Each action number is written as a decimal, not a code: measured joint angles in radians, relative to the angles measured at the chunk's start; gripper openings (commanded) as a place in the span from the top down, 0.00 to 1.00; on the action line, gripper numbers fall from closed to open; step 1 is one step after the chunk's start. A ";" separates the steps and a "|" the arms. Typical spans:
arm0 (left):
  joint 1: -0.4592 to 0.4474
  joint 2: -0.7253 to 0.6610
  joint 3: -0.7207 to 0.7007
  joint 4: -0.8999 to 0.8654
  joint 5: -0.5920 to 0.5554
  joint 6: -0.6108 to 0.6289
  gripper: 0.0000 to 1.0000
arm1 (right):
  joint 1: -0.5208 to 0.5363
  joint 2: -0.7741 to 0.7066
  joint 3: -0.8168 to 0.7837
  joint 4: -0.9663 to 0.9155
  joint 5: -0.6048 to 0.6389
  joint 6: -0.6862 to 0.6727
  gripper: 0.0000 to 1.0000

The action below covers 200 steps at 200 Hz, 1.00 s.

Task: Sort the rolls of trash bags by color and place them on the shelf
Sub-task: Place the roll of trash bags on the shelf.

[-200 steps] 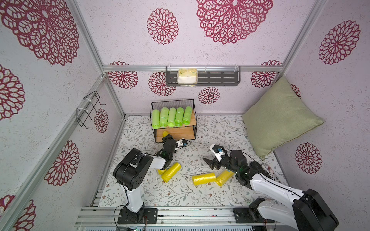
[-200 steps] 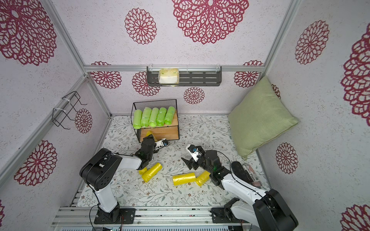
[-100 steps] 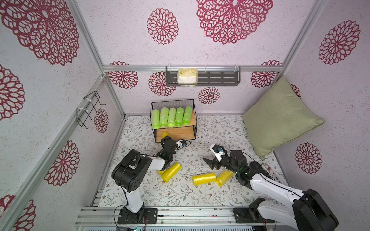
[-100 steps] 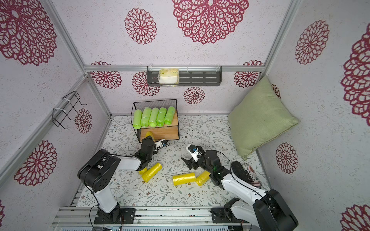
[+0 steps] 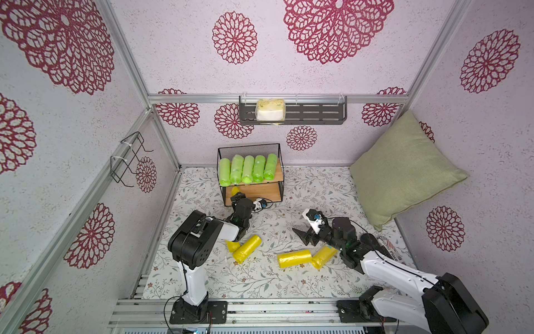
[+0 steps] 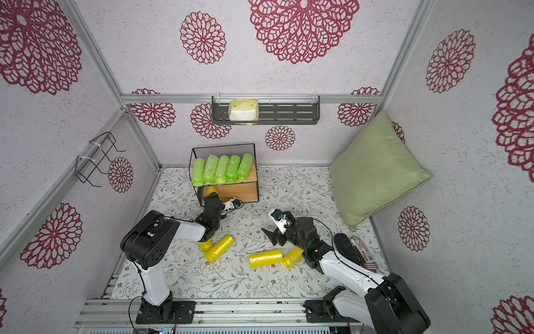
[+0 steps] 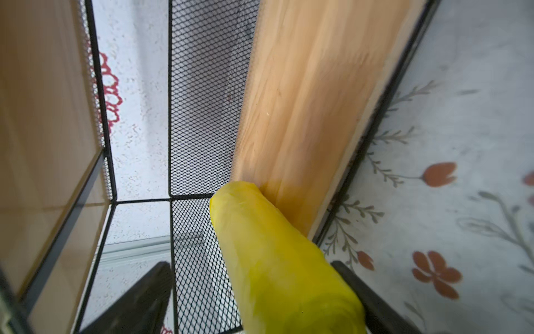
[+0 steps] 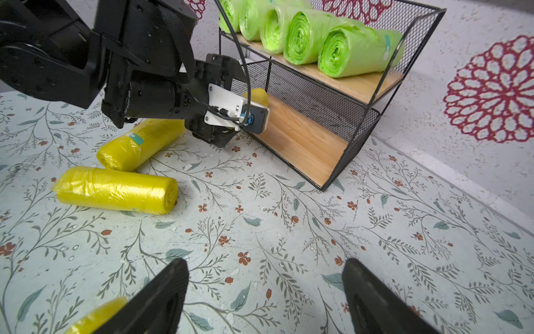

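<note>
Left gripper, frame bottom — jaws loose around yellow roll on shelf's lower board; right gripper gapes empty.

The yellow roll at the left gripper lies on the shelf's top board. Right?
No, the yellow roll at the left gripper lies on the shelf's lower board; the left wrist view shows it. The top board holds only green rolls.

In a top view my left arm half-hides the floor roll, six o'clock of the barely visible shelved roll.
</note>
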State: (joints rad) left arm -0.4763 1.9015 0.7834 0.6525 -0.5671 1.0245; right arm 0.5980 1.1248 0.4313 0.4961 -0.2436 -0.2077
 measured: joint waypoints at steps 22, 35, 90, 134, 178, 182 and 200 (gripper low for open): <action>-0.016 -0.029 -0.024 -0.013 0.021 -0.023 0.02 | 0.000 0.004 0.000 0.000 0.000 0.000 0.12; -0.023 -0.045 -0.028 -0.028 0.035 -0.039 0.02 | 0.000 0.009 0.000 0.000 0.000 0.000 0.12; -0.030 -0.089 -0.025 -0.082 0.075 -0.103 0.01 | 0.000 0.011 0.000 0.000 -0.004 0.002 0.12; -0.021 -0.056 0.016 -0.110 0.046 -0.084 0.03 | 0.000 0.011 0.000 -0.001 -0.004 0.005 0.12; 0.019 -0.004 0.051 -0.095 0.000 -0.031 0.03 | 0.000 0.011 0.000 -0.002 -0.004 0.010 0.12; 0.023 -0.002 0.053 -0.093 -0.003 -0.027 0.03 | 0.000 0.011 0.000 -0.002 -0.004 0.010 0.12; 0.031 0.009 0.056 -0.087 -0.015 -0.011 0.01 | 0.000 0.011 0.000 -0.004 -0.004 0.011 0.12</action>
State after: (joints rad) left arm -0.4458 1.9102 0.8391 0.5655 -0.5823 1.0138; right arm 0.5980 1.1362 0.4313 0.4919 -0.2474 -0.1970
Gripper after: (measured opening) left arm 0.976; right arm 0.883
